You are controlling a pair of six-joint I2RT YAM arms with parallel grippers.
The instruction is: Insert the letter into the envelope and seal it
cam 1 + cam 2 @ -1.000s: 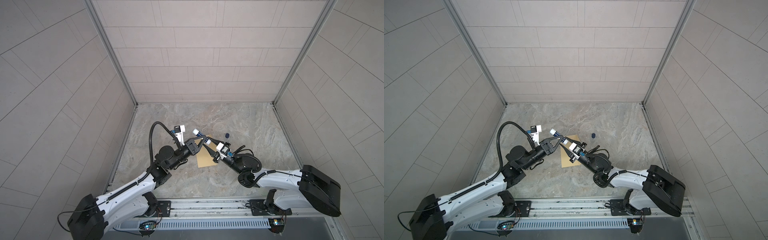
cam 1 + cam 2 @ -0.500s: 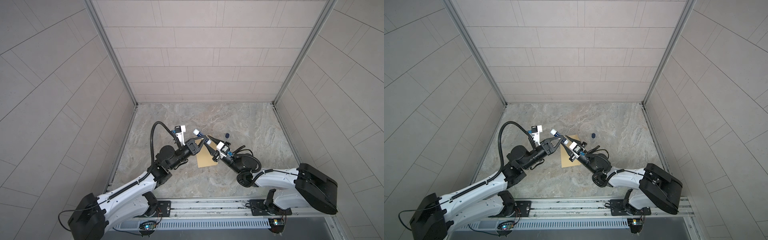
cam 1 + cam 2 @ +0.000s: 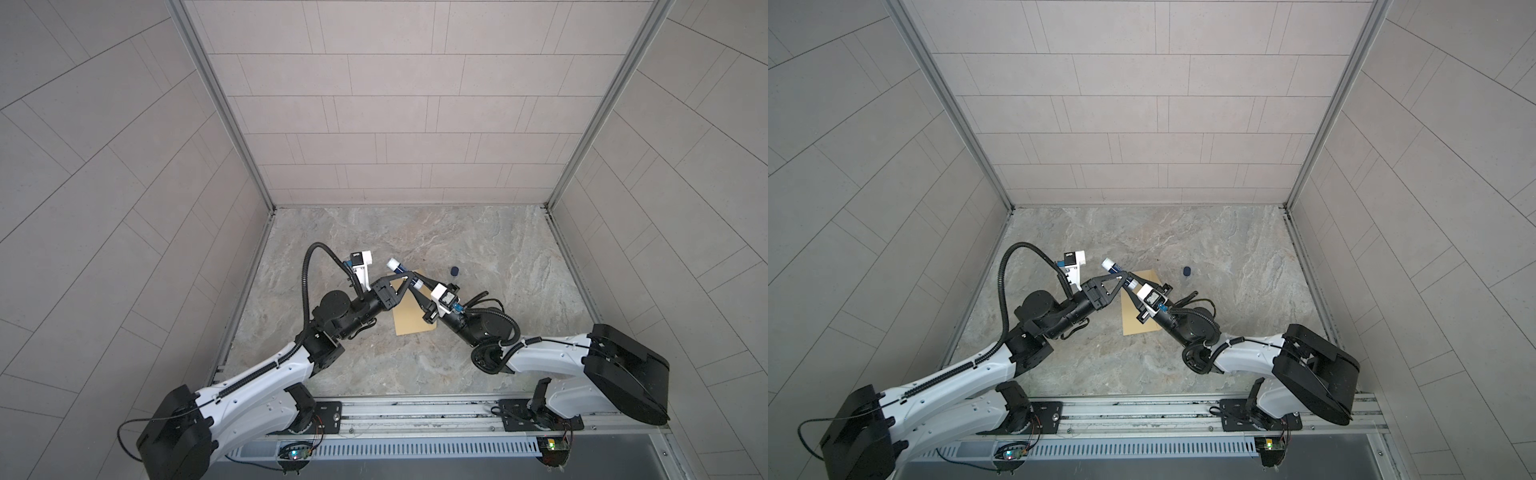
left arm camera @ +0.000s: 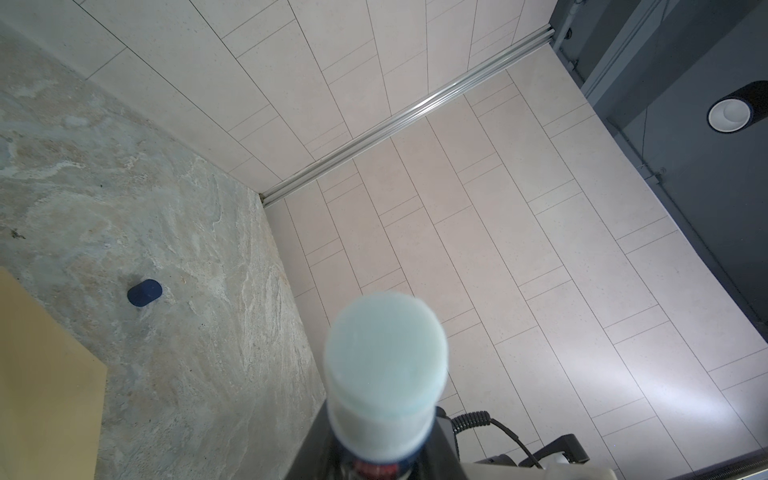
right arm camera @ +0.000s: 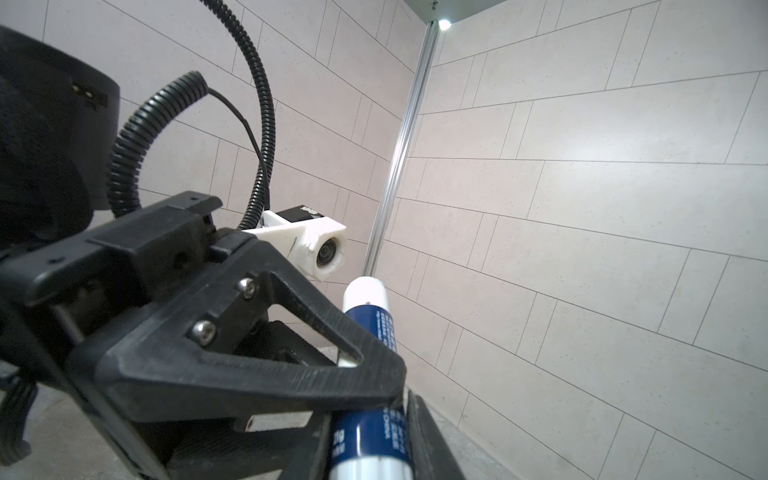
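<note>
The mustard-tan envelope [image 3: 413,320] [image 3: 1140,320] lies flat on the marble floor, and its corner shows in the left wrist view [image 4: 41,374]. The letter is out of view. Above the envelope, an uncapped blue-and-white glue stick [image 3: 400,268] [image 3: 1116,268] [image 5: 368,316] hangs between both grippers, its pale tip [image 4: 384,353] facing the left wrist camera. My left gripper [image 3: 409,276] [image 3: 1125,277] [image 4: 378,449] is shut on the stick's body. My right gripper [image 3: 417,286] [image 3: 1133,287] [image 5: 370,440] is shut on its lower end, right beside the left fingers [image 5: 249,374].
A small dark blue cap [image 3: 455,271] [image 3: 1186,271] [image 4: 144,293] lies on the floor to the right of the envelope. Tiled walls close in the left, back and right sides. The arm bases stand on a metal rail [image 3: 415,409] at the front.
The right gripper's jaws have closed in on the lower end of the glue stick. Both arms have stayed almost where they were.
</note>
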